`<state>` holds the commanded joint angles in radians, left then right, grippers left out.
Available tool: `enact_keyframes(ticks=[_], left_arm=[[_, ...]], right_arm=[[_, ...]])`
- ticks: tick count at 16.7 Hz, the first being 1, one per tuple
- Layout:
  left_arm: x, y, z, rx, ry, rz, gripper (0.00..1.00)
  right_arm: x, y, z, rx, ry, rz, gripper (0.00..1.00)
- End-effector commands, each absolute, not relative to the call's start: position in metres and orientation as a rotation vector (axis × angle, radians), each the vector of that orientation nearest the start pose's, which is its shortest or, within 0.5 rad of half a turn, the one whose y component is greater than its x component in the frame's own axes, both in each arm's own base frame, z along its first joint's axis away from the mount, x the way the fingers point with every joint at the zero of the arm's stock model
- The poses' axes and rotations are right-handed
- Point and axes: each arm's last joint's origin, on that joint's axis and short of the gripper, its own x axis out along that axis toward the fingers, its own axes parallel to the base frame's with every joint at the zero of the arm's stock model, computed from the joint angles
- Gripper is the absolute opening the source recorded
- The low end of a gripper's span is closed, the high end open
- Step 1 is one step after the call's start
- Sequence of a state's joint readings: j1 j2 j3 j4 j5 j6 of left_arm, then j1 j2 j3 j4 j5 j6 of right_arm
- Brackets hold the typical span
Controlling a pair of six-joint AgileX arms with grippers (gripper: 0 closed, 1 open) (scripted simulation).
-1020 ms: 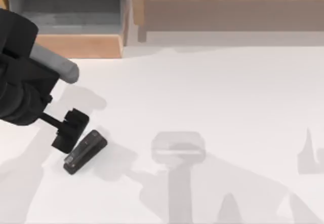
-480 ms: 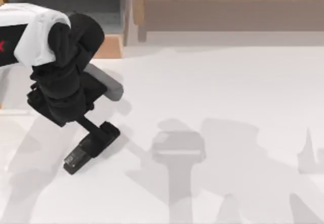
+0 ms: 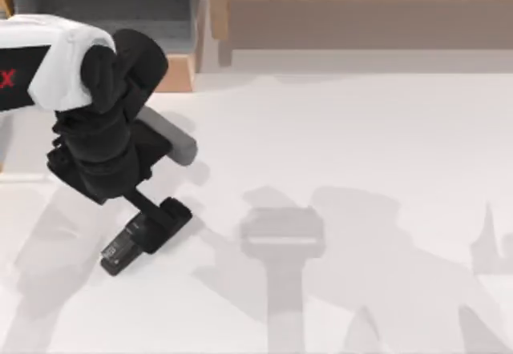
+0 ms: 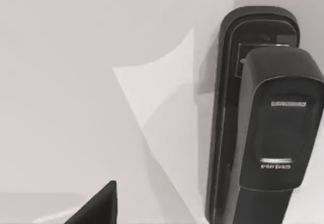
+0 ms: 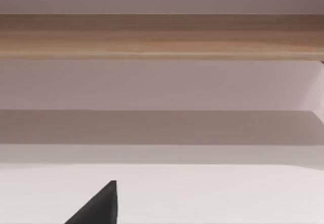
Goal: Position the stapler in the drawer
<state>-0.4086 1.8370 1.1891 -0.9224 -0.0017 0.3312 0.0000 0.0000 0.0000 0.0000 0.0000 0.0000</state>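
- Left claw (image 3: 158,219) sits low over the black stapler (image 3: 120,251) on the white counter (image 3: 353,146); whether it grips, I cannot tell.
- Drawer (image 3: 178,72) stands behind, apart.

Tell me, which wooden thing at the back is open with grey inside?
The drawer at the back left, behind the left hand. The long shelf beside it has no grey inside.
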Motion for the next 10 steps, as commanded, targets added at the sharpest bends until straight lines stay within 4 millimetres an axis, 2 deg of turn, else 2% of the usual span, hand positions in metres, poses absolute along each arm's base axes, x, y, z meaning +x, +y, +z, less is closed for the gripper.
enact_keyframes(ticks=[5,9,10], left_arm=[[0.301,-0.128,0.119,0.577,1.49,-0.573,1.0],[0.301,-0.128,0.116,0.578,1.492,-0.574,1.0],[0.301,-0.128,0.116,0.578,1.492,-0.574,0.92]], right_arm=[[0.106,-0.001,0.16,0.0,0.0,0.0,1.0],[0.106,-0.001,0.16,0.0,0.0,0.0,1.0],[0.106,-0.001,0.16,0.0,0.0,0.0,1.0]])
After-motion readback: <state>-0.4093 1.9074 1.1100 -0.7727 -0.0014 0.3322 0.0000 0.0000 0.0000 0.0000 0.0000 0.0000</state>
